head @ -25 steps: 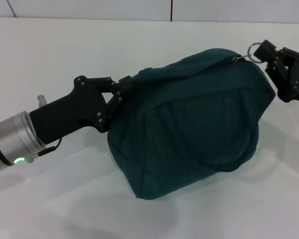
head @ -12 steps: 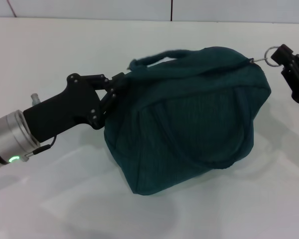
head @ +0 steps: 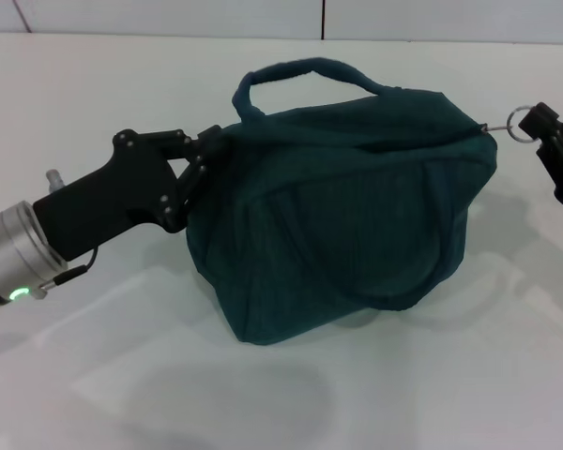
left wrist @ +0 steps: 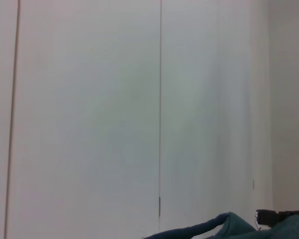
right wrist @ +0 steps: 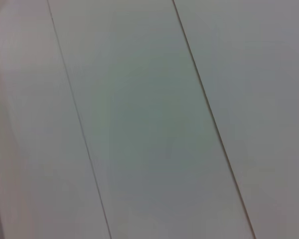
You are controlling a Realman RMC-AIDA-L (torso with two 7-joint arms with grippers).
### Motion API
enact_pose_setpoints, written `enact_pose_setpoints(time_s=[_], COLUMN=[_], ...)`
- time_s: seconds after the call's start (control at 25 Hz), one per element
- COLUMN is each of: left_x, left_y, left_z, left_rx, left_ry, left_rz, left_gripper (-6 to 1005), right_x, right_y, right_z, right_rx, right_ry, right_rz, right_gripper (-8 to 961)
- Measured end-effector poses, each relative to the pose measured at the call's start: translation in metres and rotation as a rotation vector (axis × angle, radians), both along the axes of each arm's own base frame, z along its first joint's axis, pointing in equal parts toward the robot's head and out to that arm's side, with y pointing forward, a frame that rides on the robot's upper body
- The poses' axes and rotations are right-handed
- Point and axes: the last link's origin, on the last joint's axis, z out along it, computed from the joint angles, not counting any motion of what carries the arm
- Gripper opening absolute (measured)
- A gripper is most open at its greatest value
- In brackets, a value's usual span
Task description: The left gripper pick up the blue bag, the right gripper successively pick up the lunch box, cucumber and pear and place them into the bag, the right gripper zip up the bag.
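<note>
Blue bag [head: 338,216], soft and probably loaded, hangs between left hand [head: 199,169] clamping fabric and right hand [head: 542,127] pinching its ring pull [head: 518,123].

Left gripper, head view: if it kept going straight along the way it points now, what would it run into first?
The left gripper points rightward and its fingers are already clamped on the near end of the blue bag, so it would push straight into the bag's fabric body. Nothing else shows in that line.

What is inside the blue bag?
The blue bag looks closed, so its fabric hides whatever is inside. The left gripper pinches one end and the right gripper holds the silver ring pull.
</note>
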Motion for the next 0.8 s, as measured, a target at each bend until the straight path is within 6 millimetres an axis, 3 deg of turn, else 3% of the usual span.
enact_pose_setpoints(time_s=[0.36,0.68,0.8], left_x=[0.006,0.017,0.020], left_y=[0.005,0.023,0.028], left_z=[-0.003,0.001,0.001], left_rx=[-0.013,-0.110,-0.131], left_ry=[-0.006,-0.071,-0.082], left_rz=[-0.004,0.046,0.055], left_gripper=[104,114,233], right_x=[-0.004,-0.015,-0.020], right_y=[-0.003,-0.008,-0.010], right_z=[-0.007,-0.021,-0.025], right_rx=[-0.042,-0.105,-0.129], right_ry=[-0.019,-0.034,-0.038], right_rz=[0.031,0.094,0.118], right_gripper=[14,14,14])
